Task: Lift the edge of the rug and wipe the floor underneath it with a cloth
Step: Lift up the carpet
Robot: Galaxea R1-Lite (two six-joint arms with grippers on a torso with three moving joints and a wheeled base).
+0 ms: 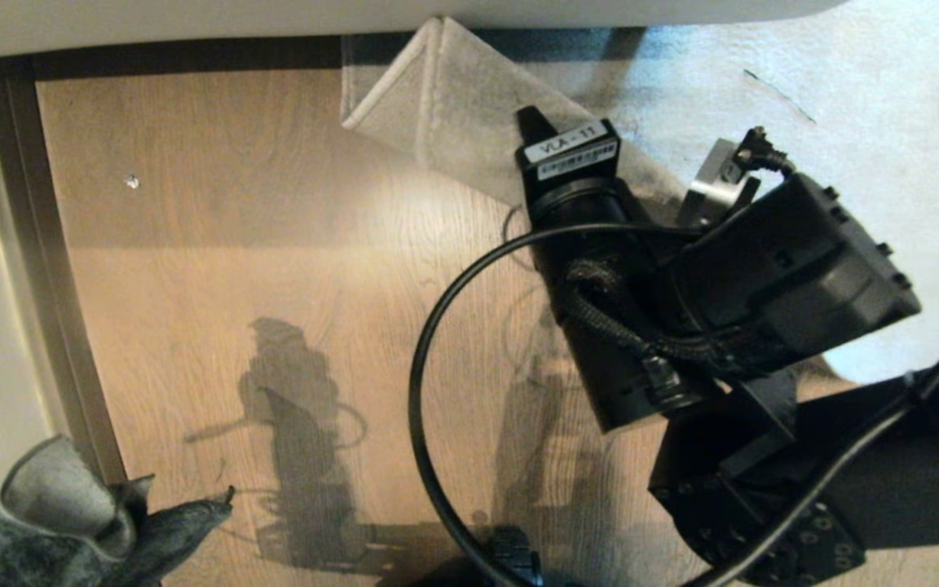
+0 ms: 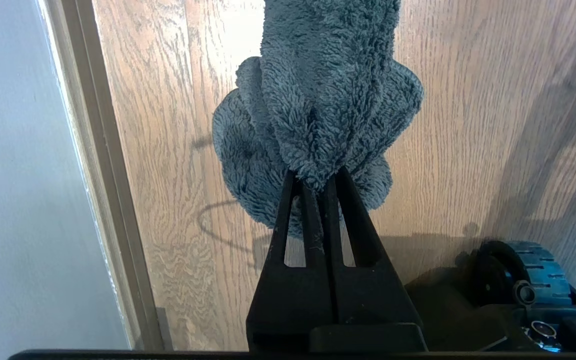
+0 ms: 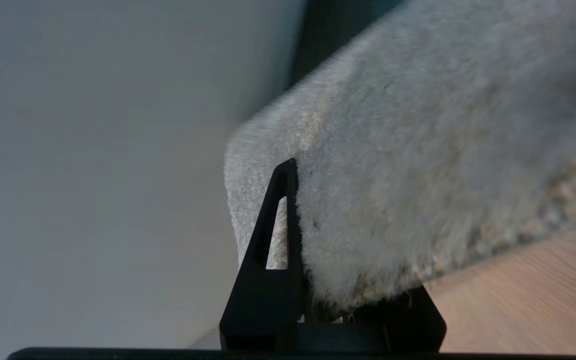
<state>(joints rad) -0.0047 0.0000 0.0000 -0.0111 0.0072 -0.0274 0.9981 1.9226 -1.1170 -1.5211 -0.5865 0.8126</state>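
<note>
Looking through the head camera, I can see only a black fingertip of my right gripper; its black wrist block with a white label covers the rest of the fingers. In the right wrist view only one black finger shows fully, the other is hidden behind the fabric. Between them sits the rug edge, the bound corner of a grey-beige short-pile rug, so this gripper is closed on it. The corner is folded up and back over the rug, and its pale, felt-like underside faces the camera. The upper part of the fold is cut off by a pale surface along the top of the head view.

Below the raised corner lies the floor, light brown wood-grain planks, smooth and a little glossy, with dark shadows of the arms on it. A thick black cable curves across it in a loop.

My left gripper is out of the head view; only the small dark grey fluffy microfibre cloth shows at the lower left corner there, partly cut off. In the left wrist view the two black triangular fingers are pressed together and pinch a bunch of the cloth, which hangs in soft folds above the planks, near a grey-brown strip beside a pale wall.
</note>
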